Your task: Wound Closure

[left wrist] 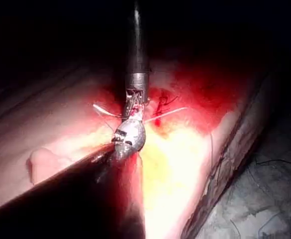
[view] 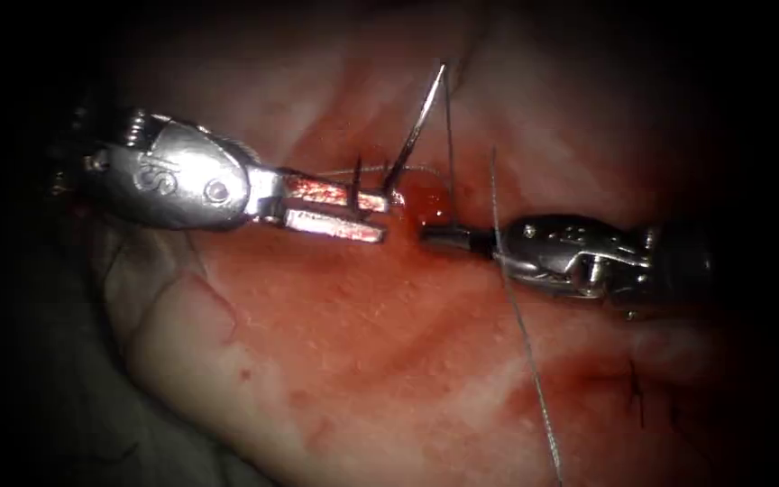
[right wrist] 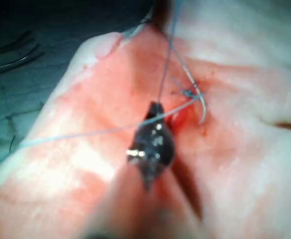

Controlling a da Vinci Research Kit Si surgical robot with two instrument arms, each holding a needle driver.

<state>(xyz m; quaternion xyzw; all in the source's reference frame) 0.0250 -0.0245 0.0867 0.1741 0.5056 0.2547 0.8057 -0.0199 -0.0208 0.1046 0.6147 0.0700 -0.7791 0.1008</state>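
Glossy steel on the left tool [view: 353,215], darker metal on the right tool [view: 444,238], wet, glistening tissue [view: 344,343] beneath.

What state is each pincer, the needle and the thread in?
Left pincer: shut on the needle.
Right pincer: shut on the thread.
Needle: held by the left tool, sticking up from its jaw tips.

Surgical practice bench: tissue [view: 335,361], tools.

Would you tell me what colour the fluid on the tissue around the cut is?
Red fluid on paler pink tissue; the endoscope view shows it best.
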